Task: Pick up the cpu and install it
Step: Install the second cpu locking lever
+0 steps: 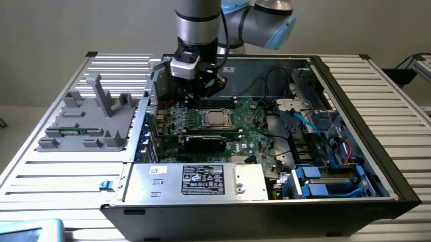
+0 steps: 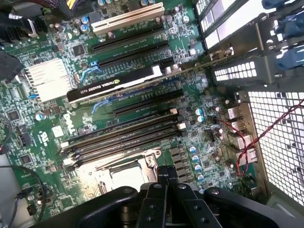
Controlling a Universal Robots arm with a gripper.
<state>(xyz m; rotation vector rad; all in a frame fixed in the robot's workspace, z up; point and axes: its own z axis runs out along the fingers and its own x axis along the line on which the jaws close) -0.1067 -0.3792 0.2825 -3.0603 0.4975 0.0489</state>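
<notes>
My hand hangs straight down, pinched closed and empty, above the board beside the cpu lying flat in its socket.

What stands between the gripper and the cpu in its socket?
Nothing visible: the black gripper hangs above and to one side of the square silver-topped cpu in the metal-framed socket, with open space between them; its fingers are shut, holding nothing.
</notes>
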